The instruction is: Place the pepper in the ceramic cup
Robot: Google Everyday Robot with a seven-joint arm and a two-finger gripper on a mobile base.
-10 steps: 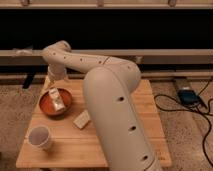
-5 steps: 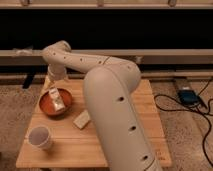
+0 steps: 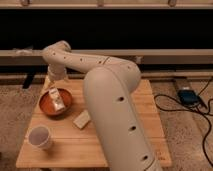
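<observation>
- I have the gripper (image 3: 57,85) held above the wide, shallow red-orange bowl (image 3: 45,107), which sits at the far left of the light wooden slatted table (image 3: 65,146).
- Its jaws stand spread wide, and I can make out nothing held between them.
- The thick white arm (image 3: 112,95) rises from the near right, crosses the table towards the far left, bends at an elbow above the bowl and points down towards it.
- I cannot pick out any small dark red pepper; a small white carton lies in the bowl.
- The pale whitish handleless ceramic cup (image 3: 40,136) stands upright with its mouth up at the near left corner of the table, well apart from the bowl.
- A tan rectangular block (image 3: 81,120) lies flat just right of the bowl, its long side running diagonally.
- A dark box with cables (image 3: 187,96) rests on the speckled floor to the right.
</observation>
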